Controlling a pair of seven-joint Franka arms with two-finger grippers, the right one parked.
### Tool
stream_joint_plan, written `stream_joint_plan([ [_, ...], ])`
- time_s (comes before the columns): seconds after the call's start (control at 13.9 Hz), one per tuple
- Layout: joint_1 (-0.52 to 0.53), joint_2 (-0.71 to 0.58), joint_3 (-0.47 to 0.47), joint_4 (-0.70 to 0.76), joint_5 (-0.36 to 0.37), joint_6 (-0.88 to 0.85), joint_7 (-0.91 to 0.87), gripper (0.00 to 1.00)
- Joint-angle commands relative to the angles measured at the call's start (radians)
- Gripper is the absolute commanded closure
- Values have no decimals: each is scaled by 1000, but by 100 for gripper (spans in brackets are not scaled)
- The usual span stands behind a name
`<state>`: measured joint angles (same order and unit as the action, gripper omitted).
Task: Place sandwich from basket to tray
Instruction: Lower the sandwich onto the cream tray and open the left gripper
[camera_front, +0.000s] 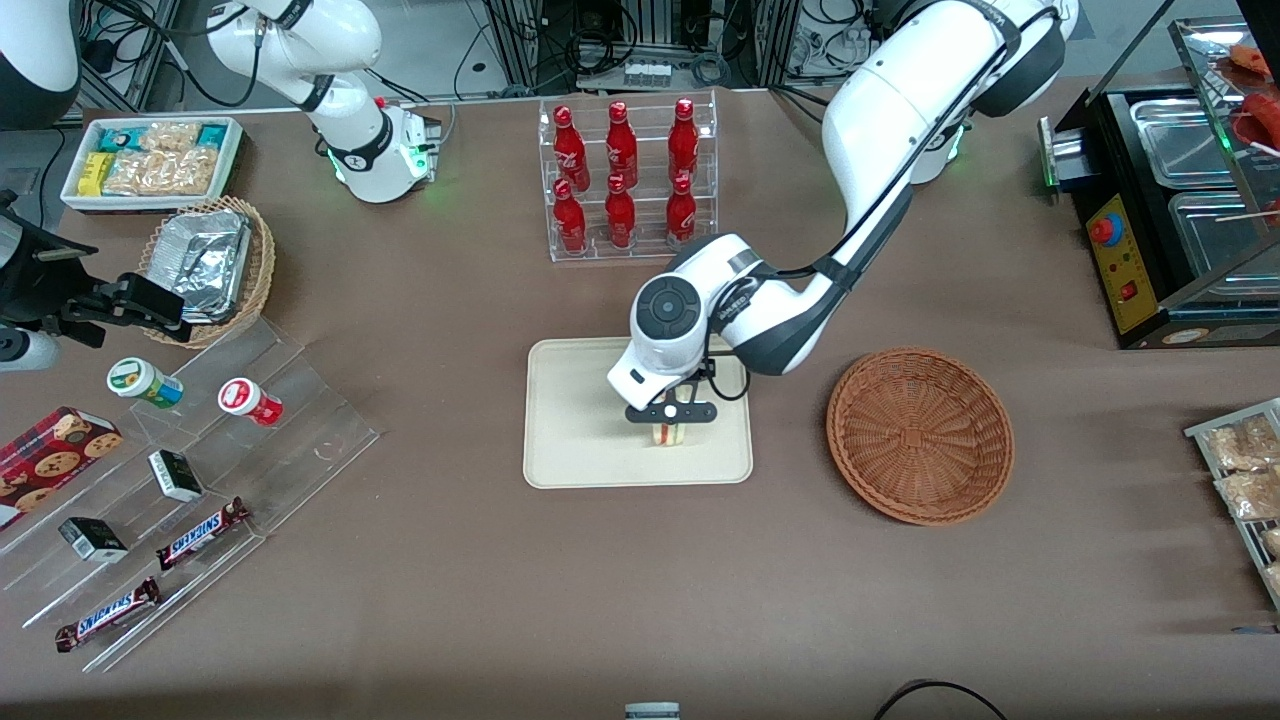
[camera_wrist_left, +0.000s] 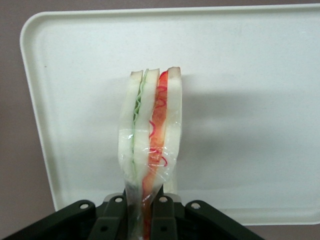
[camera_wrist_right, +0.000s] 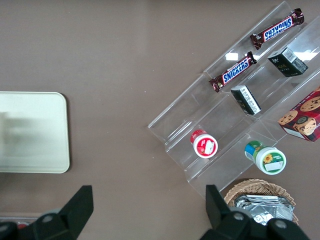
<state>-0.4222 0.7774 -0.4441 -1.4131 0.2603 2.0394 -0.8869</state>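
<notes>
Presently the gripper hangs over the tray, its fingers pinched narrow on one end of the sandwich. Held on edge, the sandwich runs lengthwise straight out from the fingers, filling layers showing. Beside the tray, toward the working arm's end, sits the basket.

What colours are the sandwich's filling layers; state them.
Green and red-orange between pale bread, clearest in the left wrist view: sandwich, held by the gripper.

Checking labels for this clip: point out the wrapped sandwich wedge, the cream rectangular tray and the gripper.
Clear-wrapped triangular sandwich (camera_wrist_left: 150, 125), left wrist view, filling edge.
Cream-white rectangular tray (camera_front: 570, 420), front view, bare floor.
Gripper (camera_front: 671, 412), front view, over the tray, between fingertips.
</notes>
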Motion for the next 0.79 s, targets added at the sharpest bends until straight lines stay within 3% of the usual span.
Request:
stream_joint_plan([
  [0.0, -32, 65, 4, 78, 62, 2, -70, 100],
  [0.14, -32, 80, 2, 83, 85, 19, -87, 100],
  [0.22, -32, 82, 2, 83, 86, 22, -86, 74],
  [0.29, -32, 82, 2, 83, 86, 22, -83, 28],
  [0.36, -32, 77, 2, 83, 88, 21, -81, 1],
  [0.72, 6, -65, 1, 85, 68, -106, -104, 1],
])
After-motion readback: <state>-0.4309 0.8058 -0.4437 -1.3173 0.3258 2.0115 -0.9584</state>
